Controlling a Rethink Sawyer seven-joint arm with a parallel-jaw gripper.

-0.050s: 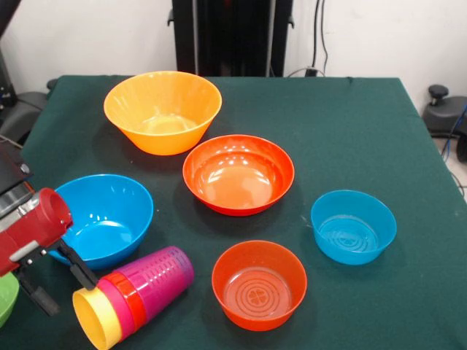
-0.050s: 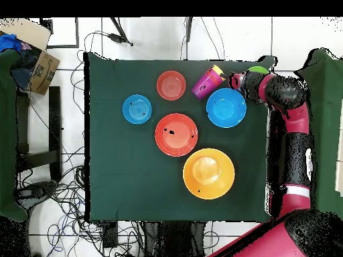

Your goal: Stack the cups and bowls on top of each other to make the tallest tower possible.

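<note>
The cups are nested into one stack that lies on its side at the table's near left: purple outside, then orange-red, crimson and yellow rims. In the overhead view the cups lie between two bowls. My gripper is open just left of the yellow rim, with nothing between its black fingers. From above, the gripper sits at the stack's yellow end. The bowls stand apart: large orange-yellow, large blue, wide red-orange, small blue, small orange, green at the left edge.
The green bowl lies partly under my arm at the table's edge. A cardboard box and cables lie on the floor beyond the dark green table.
</note>
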